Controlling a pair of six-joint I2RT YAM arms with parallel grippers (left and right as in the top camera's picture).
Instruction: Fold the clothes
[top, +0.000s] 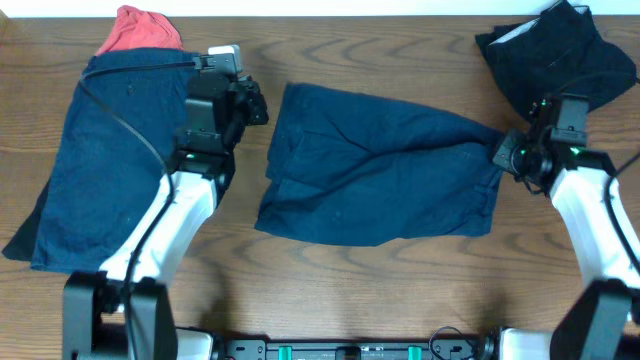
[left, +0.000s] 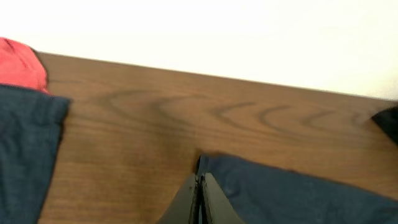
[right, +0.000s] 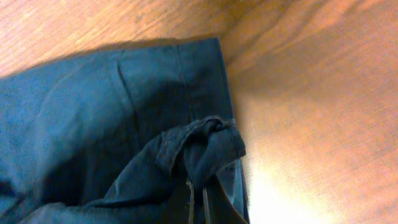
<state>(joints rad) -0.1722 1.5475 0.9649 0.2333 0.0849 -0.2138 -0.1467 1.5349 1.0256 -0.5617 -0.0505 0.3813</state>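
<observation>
The brown wooden table (top: 330, 290) carries four lots of cloth. At its centre, navy shorts (top: 380, 175) lie spread out. At nine o'clock sits a stack of navy clothes (top: 100, 170), with a red garment (top: 140, 30) touching its far end, about ten o'clock. A dark heap (top: 560, 50) rests at two o'clock.

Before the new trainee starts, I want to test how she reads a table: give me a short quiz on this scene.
1. True or false: the red garment lies at the far end of the left pile.
2. What is the right claw pinching? A) the middle shorts at their edge B) the dark heap C) nothing
3. Fill in: the left claw has its jaws ___.
Key: 1 true; 2 A; 3 shut.
</observation>
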